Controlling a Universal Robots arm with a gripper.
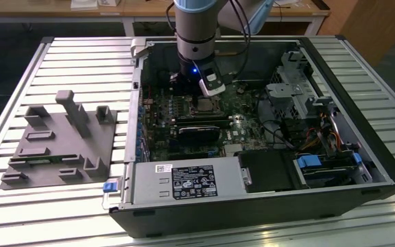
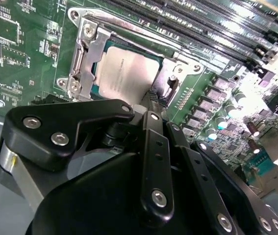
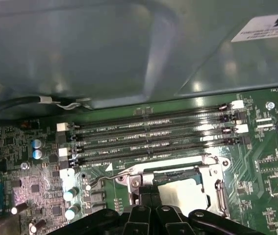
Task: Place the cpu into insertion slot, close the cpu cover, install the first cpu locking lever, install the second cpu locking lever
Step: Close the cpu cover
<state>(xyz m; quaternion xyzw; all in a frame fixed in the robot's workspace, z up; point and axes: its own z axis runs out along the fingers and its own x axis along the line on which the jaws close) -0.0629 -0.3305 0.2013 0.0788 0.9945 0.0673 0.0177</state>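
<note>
The cpu [image 2: 128,73], a silver-grey square chip, lies in the insertion slot [image 1: 203,107] on the green board inside the open computer case. The silvery cpu cover [image 2: 83,53] lies flat around the chip's edges. My gripper [image 2: 150,101] is shut, and its black fingertips are down at one edge of the socket, right beside the chip. In the first wrist view the gripper [image 3: 148,190] is at the socket's edge next to the cpu [image 3: 183,188]. A thin wire locking lever [image 3: 104,177] runs out from that corner. In the exterior view the gripper [image 1: 203,98] hangs just above the socket.
Long black memory slots [image 3: 153,137] run close beside the socket. Small capacitors [image 3: 37,149] stand on the board nearby. The case wall [image 1: 137,103], drive cage [image 1: 290,98] and silver-grey power supply box [image 1: 183,182] surround the board. A grey fixture [image 1: 60,139] sits on the table at the exterior view's left.
</note>
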